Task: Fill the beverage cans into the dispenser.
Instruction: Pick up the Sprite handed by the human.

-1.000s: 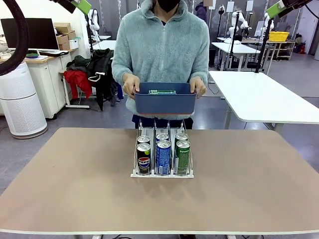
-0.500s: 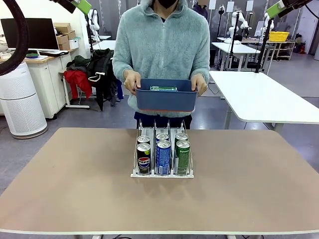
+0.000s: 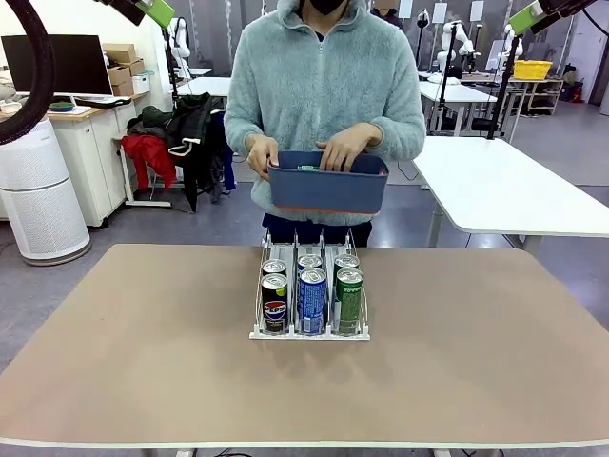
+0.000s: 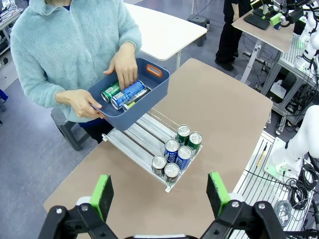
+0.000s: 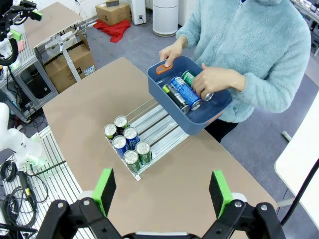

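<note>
- Six beverage cans (image 3: 311,303) stand at the dispenser's (image 3: 309,335) near end, mid-tabletop (image 3: 143,362) toward the far edge; more lie in the bin (image 3: 328,195) a person holds beyond it
- We judge cans light, stiff, slick, dentable; take one mid-body
- Our left fingers (image 4: 102,196) and right fingers (image 5: 103,190) stand apart, empty
- The person's hand (image 5: 212,79) hides some bin cans
</note>
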Action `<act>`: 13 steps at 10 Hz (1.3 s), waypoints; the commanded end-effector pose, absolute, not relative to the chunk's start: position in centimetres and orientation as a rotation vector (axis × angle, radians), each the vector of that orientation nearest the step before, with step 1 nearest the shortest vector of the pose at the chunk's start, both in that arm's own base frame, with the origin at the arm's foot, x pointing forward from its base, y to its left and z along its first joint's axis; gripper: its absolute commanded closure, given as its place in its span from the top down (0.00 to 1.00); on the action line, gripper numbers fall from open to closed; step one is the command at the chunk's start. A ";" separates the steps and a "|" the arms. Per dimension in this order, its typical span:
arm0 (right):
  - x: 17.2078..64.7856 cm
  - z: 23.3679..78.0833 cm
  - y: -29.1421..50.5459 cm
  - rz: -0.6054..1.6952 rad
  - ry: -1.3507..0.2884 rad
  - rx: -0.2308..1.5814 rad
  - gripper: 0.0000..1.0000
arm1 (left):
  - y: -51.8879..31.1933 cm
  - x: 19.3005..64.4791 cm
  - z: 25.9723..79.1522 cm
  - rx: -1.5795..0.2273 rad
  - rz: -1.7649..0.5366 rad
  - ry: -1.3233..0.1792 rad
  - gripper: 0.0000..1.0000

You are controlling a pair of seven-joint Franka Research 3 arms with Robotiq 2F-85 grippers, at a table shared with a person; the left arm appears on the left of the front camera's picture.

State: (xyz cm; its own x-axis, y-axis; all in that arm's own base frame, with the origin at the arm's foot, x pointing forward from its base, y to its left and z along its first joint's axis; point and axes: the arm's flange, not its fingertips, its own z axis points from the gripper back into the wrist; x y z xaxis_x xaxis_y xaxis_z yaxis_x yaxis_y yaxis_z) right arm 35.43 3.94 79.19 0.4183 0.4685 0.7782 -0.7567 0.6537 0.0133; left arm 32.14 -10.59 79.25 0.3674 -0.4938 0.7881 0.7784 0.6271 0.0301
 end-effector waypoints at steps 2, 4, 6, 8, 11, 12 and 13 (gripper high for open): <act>35.4 79.2 4.0 0.795 -0.829 0.395 1.00 | -10.6 32.1 79.2 -0.380 -0.843 -0.859 1.00; 35.4 79.2 4.0 0.795 -0.829 0.395 1.00 | -10.6 32.1 79.2 -0.380 -0.843 -0.859 1.00; 35.4 79.2 4.0 0.795 -0.829 0.395 1.00 | -10.6 32.1 79.2 -0.380 -0.843 -0.859 1.00; 35.4 79.2 4.0 0.795 -0.829 0.395 1.00 | -10.6 32.1 79.2 -0.380 -0.843 -0.859 1.00; 35.4 79.2 4.0 0.795 -0.829 0.395 1.00 | -10.6 32.1 79.2 -0.380 -0.843 -0.859 1.00; 35.4 79.2 4.0 0.795 -0.829 0.395 1.00 | -10.6 32.1 79.2 -0.380 -0.843 -0.859 1.00; 35.4 79.2 4.0 0.795 -0.829 0.395 1.00 | -10.6 32.1 79.2 -0.380 -0.843 -0.859 1.00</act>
State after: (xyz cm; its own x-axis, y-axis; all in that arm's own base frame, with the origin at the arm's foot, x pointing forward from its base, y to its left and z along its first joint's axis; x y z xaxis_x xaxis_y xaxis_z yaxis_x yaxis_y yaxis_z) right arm 35.43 3.94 79.19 0.4184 0.4685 0.7782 -0.7567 0.6537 0.0133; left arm 32.14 -10.59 79.25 0.3674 -0.4938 0.7881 0.7784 0.6271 0.0301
